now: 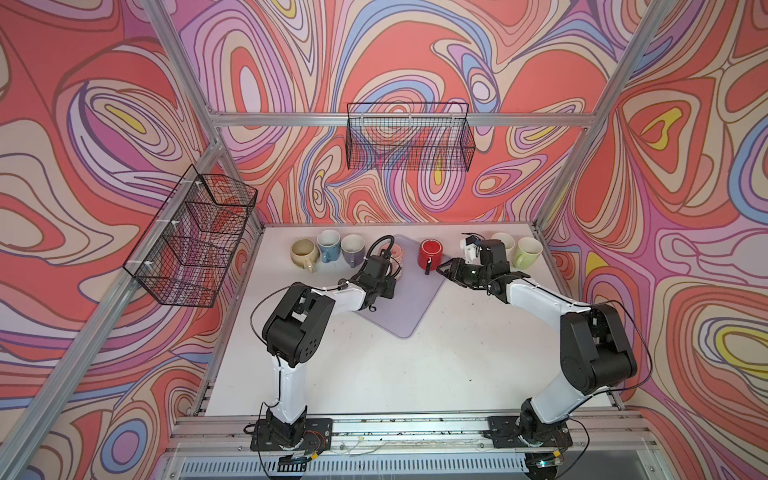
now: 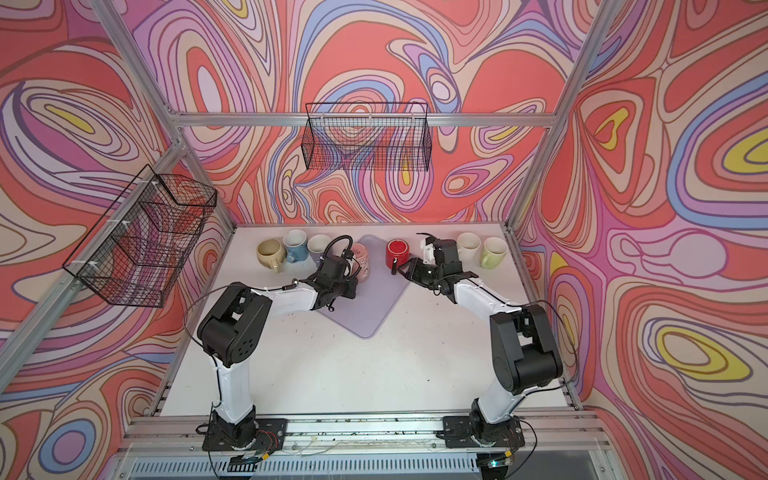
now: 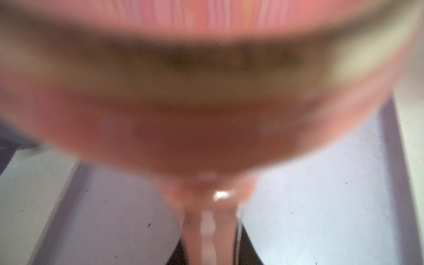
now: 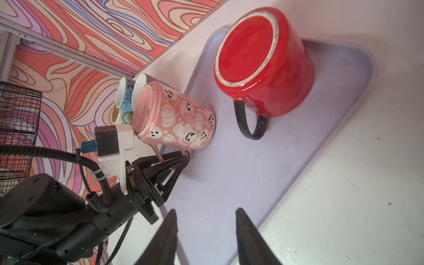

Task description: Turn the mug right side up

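The lilac tray [image 4: 252, 183] holds two glossy ceramic mugs, both base up: the pink mug [image 4: 176, 117], printed with white ghosts and pumpkins, and a squat red mug [image 4: 263, 68] with a black loop handle. The left gripper [image 4: 181, 158] is pinched on the pink mug's thin handle (the right wrist view shows this clearly; the left wrist view also shows the handle between the dark fingertips, below the blurred mug). The right gripper [image 4: 205, 210] hangs at the tray's edge, jaws apart, holding nothing.
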`<state>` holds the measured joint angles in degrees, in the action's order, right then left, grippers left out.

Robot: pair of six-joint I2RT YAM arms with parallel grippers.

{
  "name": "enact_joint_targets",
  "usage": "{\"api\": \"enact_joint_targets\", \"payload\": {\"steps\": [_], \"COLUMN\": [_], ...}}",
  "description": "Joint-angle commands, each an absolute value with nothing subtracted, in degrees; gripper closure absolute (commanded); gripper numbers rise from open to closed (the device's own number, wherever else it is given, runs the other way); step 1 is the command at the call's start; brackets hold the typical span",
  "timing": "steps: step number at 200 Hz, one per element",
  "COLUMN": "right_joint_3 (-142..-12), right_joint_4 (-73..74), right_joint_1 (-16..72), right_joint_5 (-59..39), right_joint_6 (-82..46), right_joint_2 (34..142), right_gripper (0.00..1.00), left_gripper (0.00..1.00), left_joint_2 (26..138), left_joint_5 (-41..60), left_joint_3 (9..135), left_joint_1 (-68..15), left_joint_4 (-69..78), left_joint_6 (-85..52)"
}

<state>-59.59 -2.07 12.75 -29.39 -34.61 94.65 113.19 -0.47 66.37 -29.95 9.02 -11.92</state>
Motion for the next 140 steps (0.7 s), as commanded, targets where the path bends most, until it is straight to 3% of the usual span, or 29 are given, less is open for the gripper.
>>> {"api": "enact_joint_targets", "payload": {"steps": [1,140], "right_joint_3": [-58.63,-58.18], "right_joint_4": [-1.05,-0.49], "right_joint_1": [12.4,12.42], "right_joint_5": [-29.09,-29.15], "right_joint_6": [-34.52,-34.89], "right_joint_2": [94.22,94.05], "right_gripper": [0.57,0.57], "left_gripper": [1.0,1.0], "left_joint_2": [109.23,103.32], "left_joint_5": [2.26,11.53], "left_joint_3": [68.04,67.5], "left_joint_1": [-29.89,-28.39], "left_joint_4": [11.01,13.8], "left_joint_6": [-10.74,-12.57]}}
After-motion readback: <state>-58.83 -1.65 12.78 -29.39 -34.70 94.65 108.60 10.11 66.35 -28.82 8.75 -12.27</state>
